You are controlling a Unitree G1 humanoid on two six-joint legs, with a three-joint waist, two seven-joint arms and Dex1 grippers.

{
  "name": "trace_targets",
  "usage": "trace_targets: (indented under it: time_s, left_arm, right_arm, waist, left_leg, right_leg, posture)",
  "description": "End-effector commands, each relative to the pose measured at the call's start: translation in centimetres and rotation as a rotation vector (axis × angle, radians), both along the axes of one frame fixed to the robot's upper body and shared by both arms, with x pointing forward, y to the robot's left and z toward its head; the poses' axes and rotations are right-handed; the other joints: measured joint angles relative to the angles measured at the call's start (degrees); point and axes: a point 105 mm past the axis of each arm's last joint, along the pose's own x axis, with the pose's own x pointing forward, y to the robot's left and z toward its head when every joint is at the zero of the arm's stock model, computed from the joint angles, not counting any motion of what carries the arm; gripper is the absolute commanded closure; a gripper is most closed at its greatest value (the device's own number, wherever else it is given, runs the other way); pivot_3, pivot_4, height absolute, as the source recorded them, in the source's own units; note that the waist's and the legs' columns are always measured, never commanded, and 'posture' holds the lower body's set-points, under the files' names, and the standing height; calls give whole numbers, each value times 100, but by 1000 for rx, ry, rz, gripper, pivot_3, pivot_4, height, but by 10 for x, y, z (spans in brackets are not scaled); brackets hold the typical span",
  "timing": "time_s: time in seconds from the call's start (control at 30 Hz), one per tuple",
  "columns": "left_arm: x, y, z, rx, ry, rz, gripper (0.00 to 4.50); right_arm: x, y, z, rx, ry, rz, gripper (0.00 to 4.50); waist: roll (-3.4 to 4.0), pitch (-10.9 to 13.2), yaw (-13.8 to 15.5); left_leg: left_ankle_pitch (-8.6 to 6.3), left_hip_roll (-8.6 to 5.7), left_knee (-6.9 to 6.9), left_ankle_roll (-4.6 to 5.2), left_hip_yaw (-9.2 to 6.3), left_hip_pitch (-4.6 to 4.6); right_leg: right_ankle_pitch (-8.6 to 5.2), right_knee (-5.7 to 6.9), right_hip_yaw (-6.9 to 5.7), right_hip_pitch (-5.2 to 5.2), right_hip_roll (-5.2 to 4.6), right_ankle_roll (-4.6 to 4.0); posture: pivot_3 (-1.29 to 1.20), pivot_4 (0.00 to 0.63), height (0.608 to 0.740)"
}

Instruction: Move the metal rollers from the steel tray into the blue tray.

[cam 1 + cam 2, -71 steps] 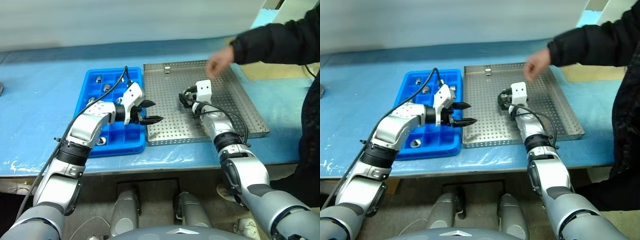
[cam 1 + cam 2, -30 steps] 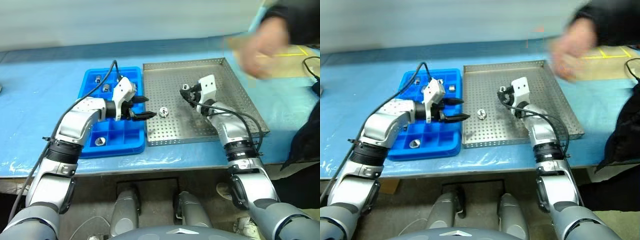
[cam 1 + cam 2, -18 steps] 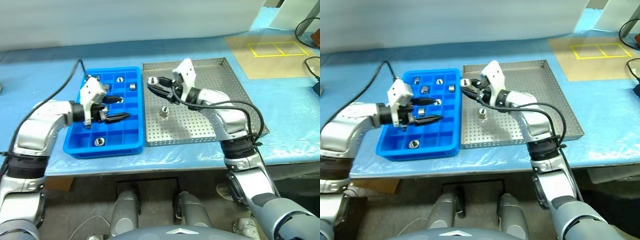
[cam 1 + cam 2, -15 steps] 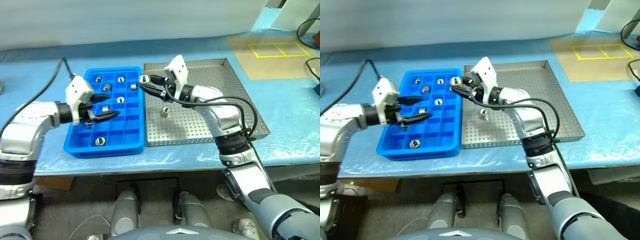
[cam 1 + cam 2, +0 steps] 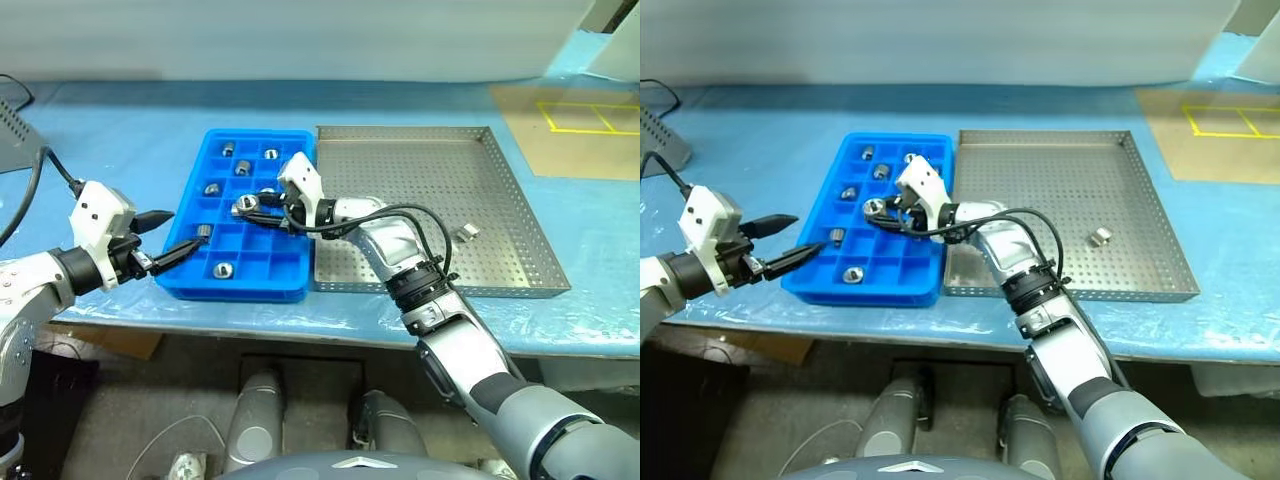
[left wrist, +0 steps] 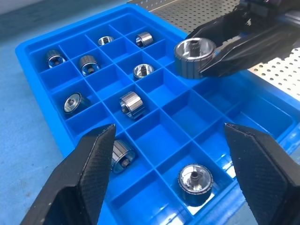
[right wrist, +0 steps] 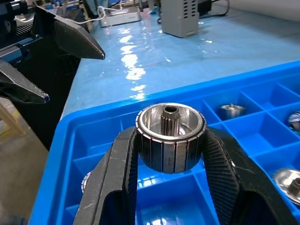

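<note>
the right gripper (image 5: 248, 206) is clamped on a metal roller (image 7: 170, 136) above the blue tray (image 5: 296, 284), which has other rollers in its compartments. the left gripper (image 5: 168, 235) stands with fingers apart beside the tray's left edge. one roller (image 5: 465, 232) lies in the steel tray (image 5: 520, 215).

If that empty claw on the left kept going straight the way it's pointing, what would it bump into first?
Probably the blue tray: the open left gripper points across its near corner, toward the right gripper holding a roller. Depth is uncertain.
</note>
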Motion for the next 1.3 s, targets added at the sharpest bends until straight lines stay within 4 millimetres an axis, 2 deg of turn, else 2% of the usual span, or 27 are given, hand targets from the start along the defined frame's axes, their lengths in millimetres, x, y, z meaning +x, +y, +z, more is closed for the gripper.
trace_targets:
  time_s: [0.03,0.1,0.2,0.4,0.63,0.7,0.87,1.03,1.17,1.23,1.3]
  left_arm:
    - [-2,-3,11,0,-47,11,630]
    - [-1,-4,11,-4,-45,11,630]
    - [0,-7,10,-7,-41,2,630]
    - [5,-11,12,-13,-40,-16,630]
    - [13,-20,12,-20,-37,-63,630]
    - [17,-22,12,-24,-38,-73,630]
    - [26,-32,10,-38,-36,-123,630]
    - [39,-43,8,-53,-40,-171,630]
    - [47,-52,6,-56,-35,-218,630]
    - [51,-54,5,-57,-35,-231,630]
    - [55,-56,5,-58,-34,-240,630]
  right_arm:
    - [-2,2,-7,-118,-125,16,2920]
    - [-9,0,-19,-158,-104,48,2920]
    - [-8,-5,-31,-197,-86,28,2920]
    - [-2,-9,-31,-174,-78,-11,2920]
    - [-7,-9,-22,-110,-27,0,542]
    - [-3,-13,-14,-84,-36,-29,542]
    - [18,-45,21,11,-76,-159,542]
    - [41,-107,55,61,-154,-363,542]
    - [39,-144,37,-20,-135,-440,542]
    - [31,-146,27,-31,-108,-436,542]
    - [22,-139,19,-28,-81,-413,542]
  waist:
    - [-2,-1,26]
    - [-5,-3,69]
    - [-6,-3,83]
    - [-9,-5,78]
    - [-9,-5,67]
    - [-9,-6,59]
    - [-10,-6,47]
    - [-12,-7,-4]
    - [-20,-12,-121]
    - [-21,-13,-198]
    - [-21,-13,-280]
  left_leg:
    - [0,0,0,-1,0,2]
    - [2,-1,-1,-3,-1,3]
    - [2,1,-2,-5,-2,2]
    - [8,11,-2,-14,-6,5]
    - [12,10,-2,-19,-8,5]
    - [12,10,-1,-19,-8,5]
    - [26,9,2,-41,-8,5]
    - [33,7,10,-52,-8,6]
    - [36,7,11,-55,-8,7]
    - [36,9,10,-55,-8,9]
    - [36,11,9,-54,-9,7]
  right_leg:
    - [0,0,1,1,0,1]
    - [-1,0,2,1,0,3]
    - [-2,-3,5,0,7,5]
    - [-2,0,9,-2,22,4]
    - [-2,2,10,0,23,4]
    - [-1,2,10,0,24,3]
    - [-1,7,10,1,24,4]
    - [3,13,11,5,23,8]
    - [4,13,12,8,25,8]
    - [4,10,13,9,31,8]
    - [4,10,13,7,35,7]
  posture:
    - [336,150,740]
    - [330,150,740]
    - [323,150,740]
    - [297,150,740]
    - [245,150,740]
    - [223,150,740]
    - [156,150,740]
    - [71,150,740]
    - [32,150,740]
    - [14,150,740]
    - [6,150,740]
